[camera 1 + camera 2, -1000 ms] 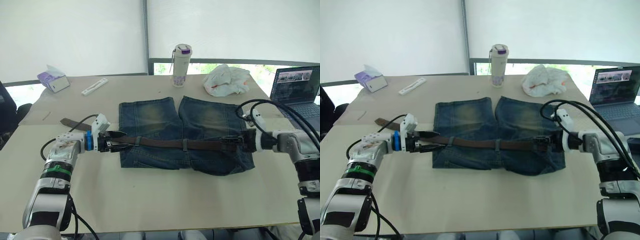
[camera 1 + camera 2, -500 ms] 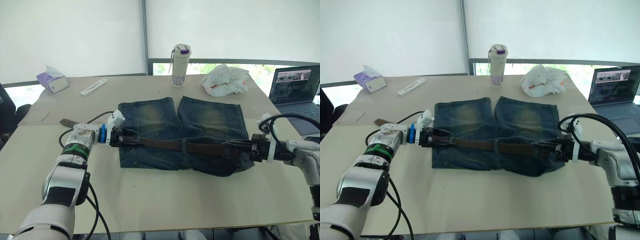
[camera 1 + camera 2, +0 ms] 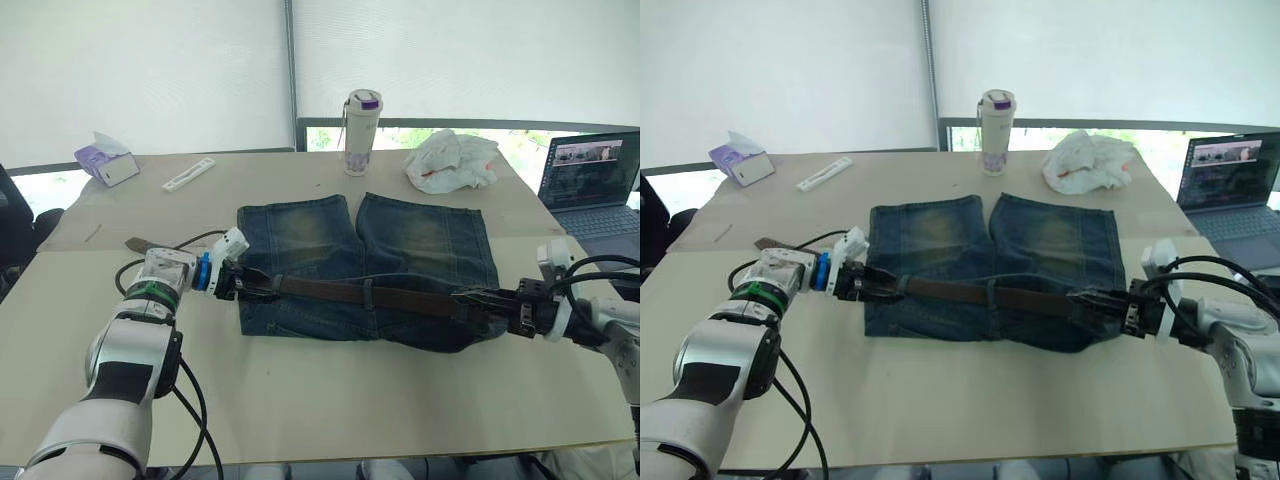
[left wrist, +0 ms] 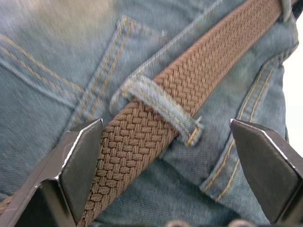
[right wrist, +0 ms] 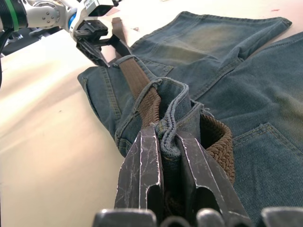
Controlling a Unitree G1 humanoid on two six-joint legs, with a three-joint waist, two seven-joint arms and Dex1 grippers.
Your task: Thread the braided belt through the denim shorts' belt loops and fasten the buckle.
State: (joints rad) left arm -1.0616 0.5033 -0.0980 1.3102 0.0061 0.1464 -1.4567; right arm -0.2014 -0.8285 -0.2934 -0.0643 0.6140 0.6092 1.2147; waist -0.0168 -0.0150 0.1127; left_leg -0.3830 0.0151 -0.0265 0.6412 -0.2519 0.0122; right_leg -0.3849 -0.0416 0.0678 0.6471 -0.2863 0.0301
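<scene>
On the beige table [image 3: 330,400] I see the denim shorts [image 3: 365,268] lying flat, with the waistband toward me and the two legs pointing away. Across the waistband runs the braided belt [image 3: 340,292], and it passes under a belt loop [image 4: 161,108] near the left end of the shorts and another loop [image 3: 368,293] in the middle. My left gripper [image 3: 248,284] is at the left end of the waistband; its two fingers [image 4: 75,163] stand wide apart, one on each side of the strap, and they do not press it. My right gripper [image 3: 482,298] is at the right end of the shorts, fingers [image 5: 142,165] together and clamped on a fold of the denim waistband, with the belt curving just beside it. I cannot see the buckle. Behind the shorts stand a tumbler [image 3: 361,118], a crumpled white bag [image 3: 452,160], a tissue box [image 3: 106,159], and a laptop [image 3: 592,180] at the far right.
</scene>
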